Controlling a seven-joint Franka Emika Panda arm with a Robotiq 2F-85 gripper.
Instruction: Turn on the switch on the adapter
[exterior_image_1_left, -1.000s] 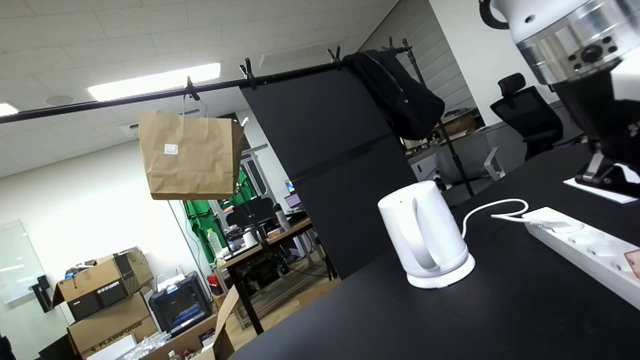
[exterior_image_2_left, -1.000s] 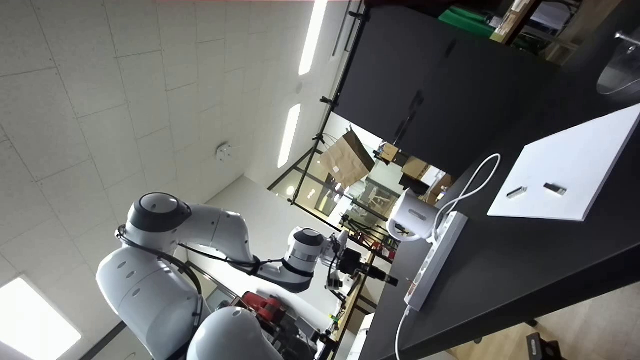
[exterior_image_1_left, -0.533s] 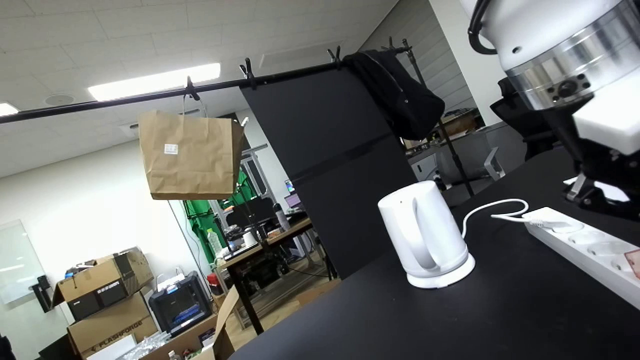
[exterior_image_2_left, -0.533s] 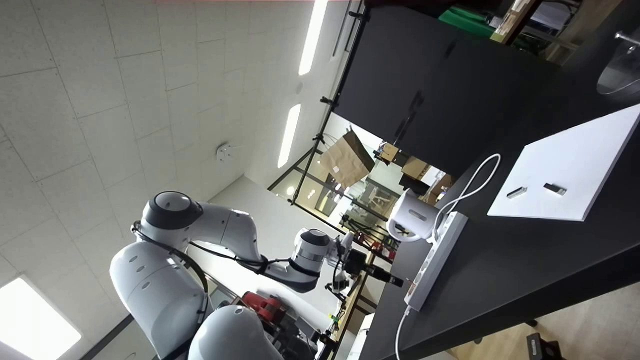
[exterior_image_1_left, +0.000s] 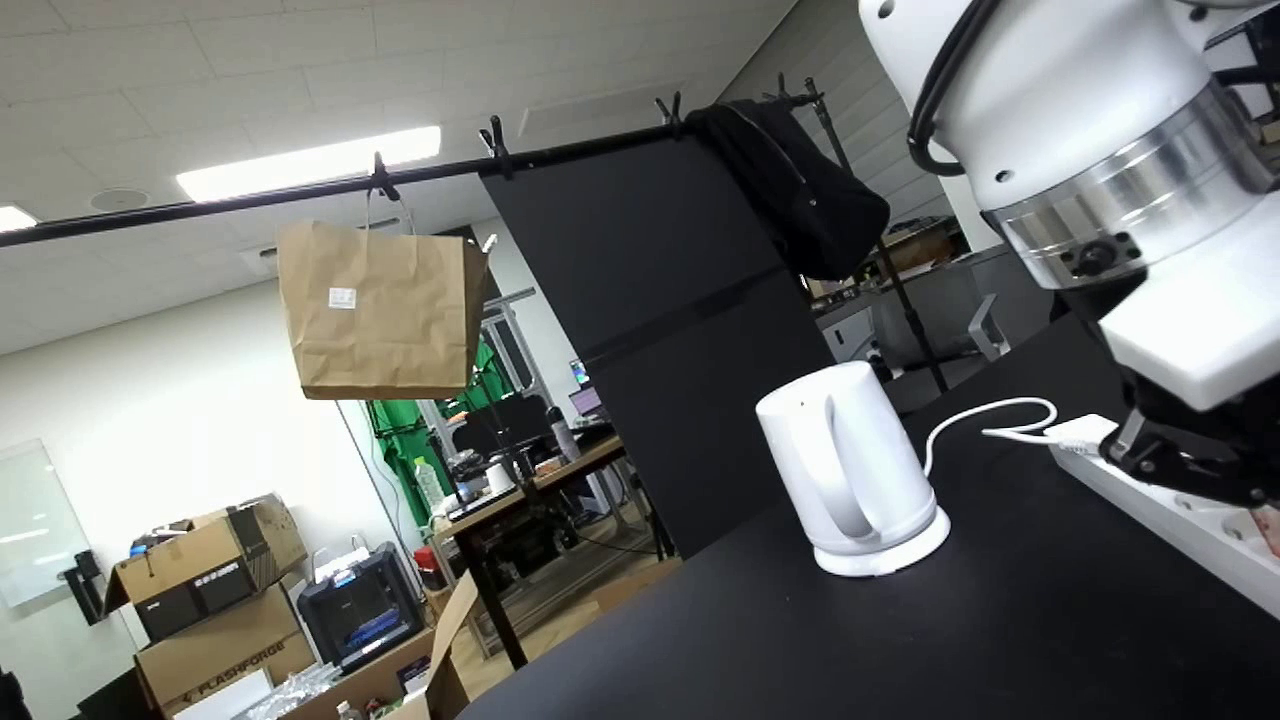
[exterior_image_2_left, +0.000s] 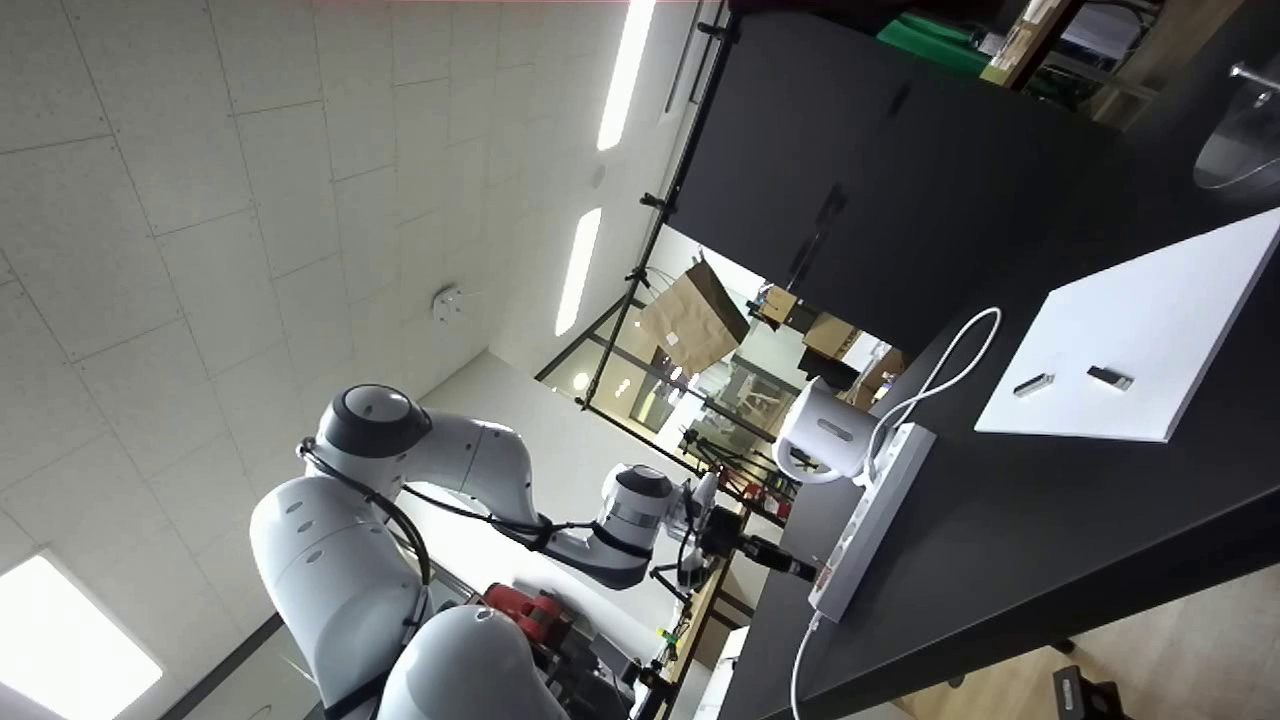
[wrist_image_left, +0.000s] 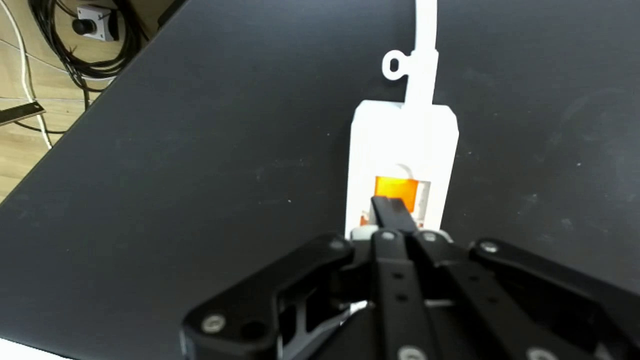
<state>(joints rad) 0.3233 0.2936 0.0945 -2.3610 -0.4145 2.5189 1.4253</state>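
The adapter, a long white power strip (exterior_image_1_left: 1170, 530), lies on the dark table in both exterior views (exterior_image_2_left: 885, 515). In the wrist view its cord end (wrist_image_left: 400, 140) points up the picture. A bright orange switch (wrist_image_left: 397, 186) sits near that end, with its lower part hidden behind my fingertips. My gripper (wrist_image_left: 392, 202) is shut, with nothing seen between its fingers. Its tips overlap the switch in the wrist view. In an exterior view the gripper tips (exterior_image_2_left: 808, 570) reach the reddish patch near the strip's cord end. I cannot tell whether they touch.
A white kettle (exterior_image_1_left: 855, 470) stands beside the strip's far end, with a white plug and cord (exterior_image_2_left: 950, 365) there. A white board with two dark handles (exterior_image_2_left: 1120, 330) lies on the table. The table edge (wrist_image_left: 95, 102) runs diagonally in the wrist view.
The arm and gripper have moved closer to and down toward the strip's cord end. The gripper now hides part of the sockets in an exterior view. The strip and kettle have not moved.
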